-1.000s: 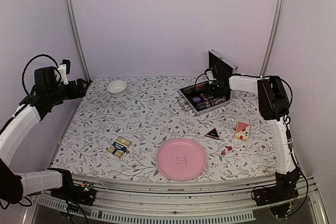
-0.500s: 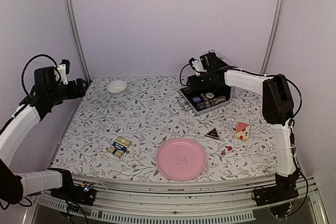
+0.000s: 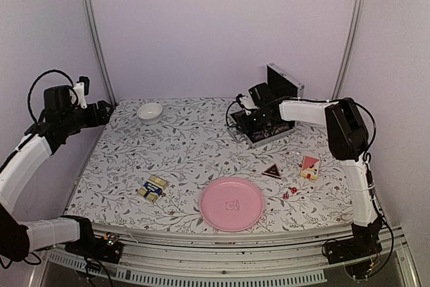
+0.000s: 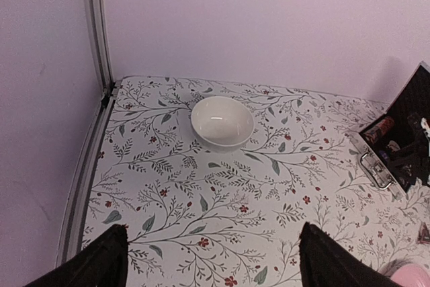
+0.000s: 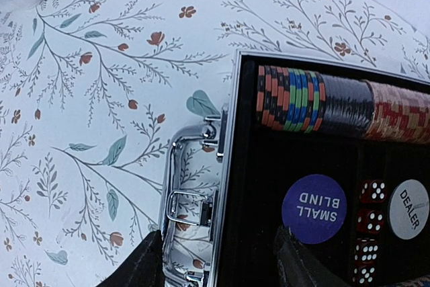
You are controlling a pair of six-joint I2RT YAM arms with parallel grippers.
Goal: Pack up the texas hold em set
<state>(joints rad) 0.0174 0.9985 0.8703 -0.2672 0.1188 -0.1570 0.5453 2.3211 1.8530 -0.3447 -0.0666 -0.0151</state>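
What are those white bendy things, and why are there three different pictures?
They are two robot arms, each ending in a two-finger gripper. One picture looks down on the whole table; the other two come from small cameras on the wrists. The left gripper is open, facing a white bowl. The right gripper is open above the silver case, which holds chips, dice and round buttons. On the table also lie a pink plate, a blue card deck, a red card deck and loose red dice. Nothing is held.
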